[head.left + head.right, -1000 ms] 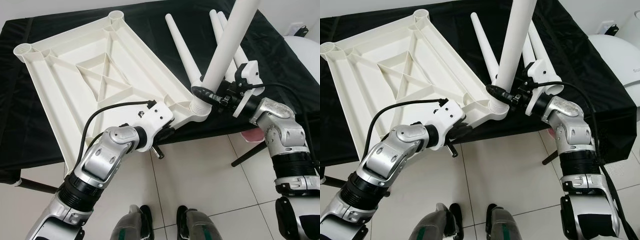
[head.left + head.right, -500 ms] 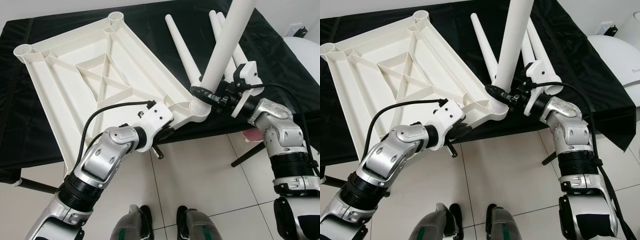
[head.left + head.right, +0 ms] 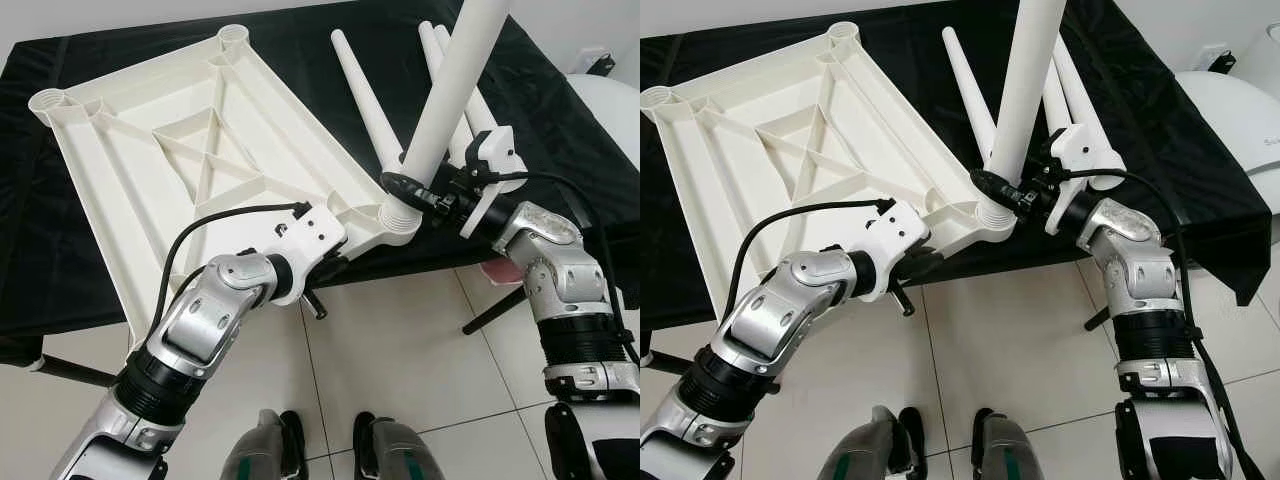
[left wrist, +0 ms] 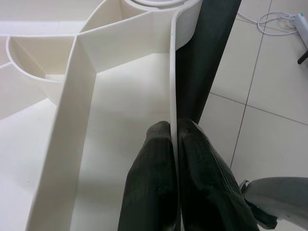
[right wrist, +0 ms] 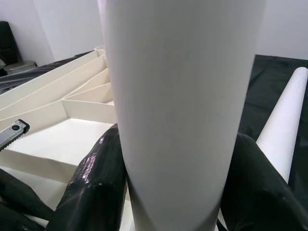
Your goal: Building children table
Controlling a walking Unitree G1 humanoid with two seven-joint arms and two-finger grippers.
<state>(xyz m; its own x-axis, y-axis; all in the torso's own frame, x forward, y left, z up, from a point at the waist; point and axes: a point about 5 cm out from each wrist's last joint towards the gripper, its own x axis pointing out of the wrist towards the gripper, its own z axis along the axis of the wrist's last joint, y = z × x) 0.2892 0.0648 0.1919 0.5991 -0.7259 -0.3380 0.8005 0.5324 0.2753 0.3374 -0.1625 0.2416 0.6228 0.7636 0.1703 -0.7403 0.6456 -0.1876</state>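
Observation:
An upside-down white plastic tabletop [image 3: 180,150] with ribs lies on a black-draped table. Its near right corner socket [image 3: 400,220] lies just behind the front edge. A white table leg [image 3: 450,90] stands tilted in that socket, and my right gripper [image 3: 412,188] is shut around the leg's base, fingers [image 5: 96,178] on both sides. My left gripper [image 4: 174,144] is shut on the tabletop's thin near edge wall [image 4: 173,86], just left of the socket. Three more white legs [image 3: 365,95] lie on the cloth behind the socket.
The black cloth [image 3: 560,130] hangs over the table's front and right sides. White tiled floor [image 3: 400,350] lies below, with my feet at the bottom. A black table leg [image 3: 495,308] slants down at the right, and a white rounded object [image 3: 615,100] sits far right.
My right forearm has shifted slightly, with the gripper still around the leg's base. The left gripper and tabletop have stayed put.

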